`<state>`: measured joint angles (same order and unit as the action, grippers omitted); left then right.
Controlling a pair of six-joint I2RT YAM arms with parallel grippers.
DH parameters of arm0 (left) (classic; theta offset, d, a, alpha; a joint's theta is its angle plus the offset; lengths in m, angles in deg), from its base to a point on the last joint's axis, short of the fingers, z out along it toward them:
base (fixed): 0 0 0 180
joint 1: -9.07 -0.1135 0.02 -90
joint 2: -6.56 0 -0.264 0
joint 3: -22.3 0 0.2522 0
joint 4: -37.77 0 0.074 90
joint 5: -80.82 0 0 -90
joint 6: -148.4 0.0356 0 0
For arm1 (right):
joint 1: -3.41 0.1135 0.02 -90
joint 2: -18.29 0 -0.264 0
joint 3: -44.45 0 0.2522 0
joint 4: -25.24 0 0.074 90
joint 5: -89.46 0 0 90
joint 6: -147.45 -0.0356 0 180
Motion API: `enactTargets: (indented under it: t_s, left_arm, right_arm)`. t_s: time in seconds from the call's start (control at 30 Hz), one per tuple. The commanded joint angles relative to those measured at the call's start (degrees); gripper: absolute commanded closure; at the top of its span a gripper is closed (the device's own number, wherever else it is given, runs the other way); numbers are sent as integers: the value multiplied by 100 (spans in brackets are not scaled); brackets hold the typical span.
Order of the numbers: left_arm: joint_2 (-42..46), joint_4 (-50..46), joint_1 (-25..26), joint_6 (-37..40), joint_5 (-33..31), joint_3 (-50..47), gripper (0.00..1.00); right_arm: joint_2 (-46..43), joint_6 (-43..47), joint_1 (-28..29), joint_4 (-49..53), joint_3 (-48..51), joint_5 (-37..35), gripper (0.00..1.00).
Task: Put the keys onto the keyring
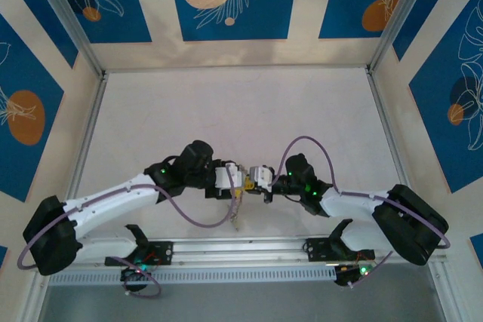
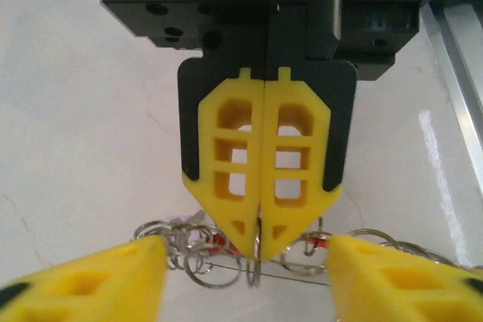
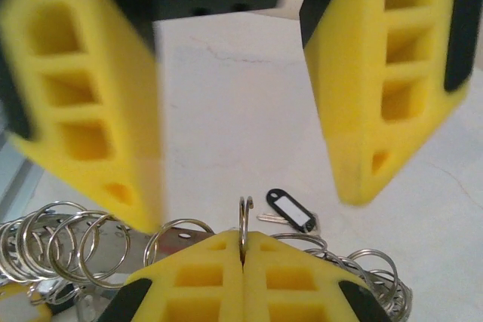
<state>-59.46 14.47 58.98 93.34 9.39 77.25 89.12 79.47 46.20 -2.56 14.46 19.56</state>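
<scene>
We see the left gripper [image 3: 249, 186] released, its yellow fingers [image 3: 381, 88] spread wide to either side of the right gripper [image 2: 257, 243]. The right gripper is clenched on a small ring [image 3: 243, 224], held upright and edge-on at its very tips. The keyring [image 2: 298, 278] sits right at those tips, between the left fingers. Its thin wire runs crosswise, from one left finger towards the other. Bunched rings [image 3: 60, 243] crowd both sides of the right gripper. One of the keys [image 3: 290, 210], black-tagged, lies flat on the table [image 3: 226, 96] just beyond the right fingertips. Its long axis slants, with the blade end towards the left in the right wrist view.
</scene>
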Motion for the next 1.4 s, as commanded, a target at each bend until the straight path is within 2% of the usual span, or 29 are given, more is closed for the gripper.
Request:
enactTargets:
  t_s: [0.0, 0.07, 0.13, 0.23, 0.3, 0.4, 0.53, 0.7, 0.83, 0.87, 1.0, 1.17, 1.37]
  left_arm:
    - [425, 299, -211, -567, -3, -185, 34]
    - [629, 329, -415, -1072, -222, -279, 29]
    - [825, 383, -645, -1761, -548, -382, 21]
    - [967, 218, -949, -3200, -1568, -365, 12]
    - [835, -247, -1224, -4355, -2206, -180, 16]
    - [316, -1071, -1682, -5128, -1897, 254, 26]
    - [-463, -1497, -1762, -5228, -1757, 611, 35]
    - [-1207, -1308, -1766, -5015, -1276, 856, 41]
    - [-1793, -1299, -1746, -5199, -728, 1149, 57]
    - [-1895, -1244, -1662, -5193, -565, 1172, 57]
    - [-1998, -1344, -1288, -4992, -1127, 1244, 57]
    - [-2589, -2114, -962, -4148, -1935, 1801, 52]
    - [-3321, -2405, -688, -3587, -2338, 2289, 52]
  right_arm:
    - [-44, -28, -97, -634, 76, 108, 100]
    - [-100, 37, -134, -553, 67, 108, 100]
    - [-162, 114, -179, -465, 76, 108, 100]
    - [-265, 214, -281, -286, 92, 117, 100]
    - [-354, 259, -356, -189, 124, 156, 100]
    - [-465, 296, -435, -98, 176, 174, 100]
    - [-569, 319, -499, 14, 182, 179, 100]
    - [-661, 350, -538, 109, 208, 97, 100]
    - [-783, 343, -561, 199, 243, 58, 100]
    - [-802, 341, -569, 210, 256, 45, 100]
    - [-867, 326, -610, 219, 285, 4, 100]
    - [-873, 306, -638, 188, 296, -6, 100]
    - [-922, 289, -666, 183, 329, -19, 100]
